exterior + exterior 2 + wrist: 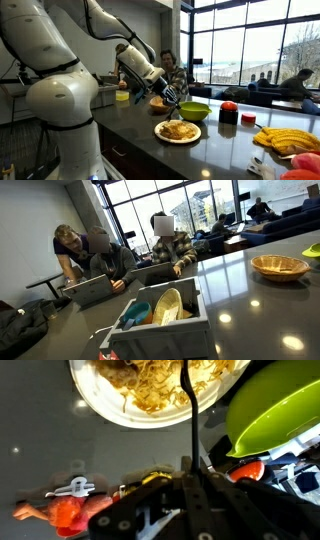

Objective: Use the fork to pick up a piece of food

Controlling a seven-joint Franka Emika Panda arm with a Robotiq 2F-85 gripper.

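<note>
- Jaws shut on the fork (190,422) in the wrist view. The gripper (193,468) comes in from the bottom edge, and its dark fingers meet on the handle.
- Fork shows as a thin dark line running straight up from the gripper, across the plate rim and over the food pile (150,392). Its far end runs off the top of the frame, so cannot tell whether it touches the food.
- Round white plate (100,405) fills the top of the wrist view and is cut off by the upper edge. It holds golden-yellow food in a loose heap.
- Lime-green bowl (275,410) sits just beside the plate at right. Dark glossy counter (40,450) lies beneath both.
- In an exterior view, the gripper (172,97) hangs just above the far side of the plate (158,131), tilted down toward the food pile (178,129). The fork is a thin dark stem below the gripper.
- Same view: green bowl (194,110) just behind the plate, a red-and-dark object (229,113) beyond it, and corn cobs (285,138) well apart near the frame edge.
- In an exterior view, a tan bowl (280,267) stands on the counter (240,300) and a grey rack (160,332) with dishes is nearest the camera. Seated people (100,260) with laptops are behind it.
</note>
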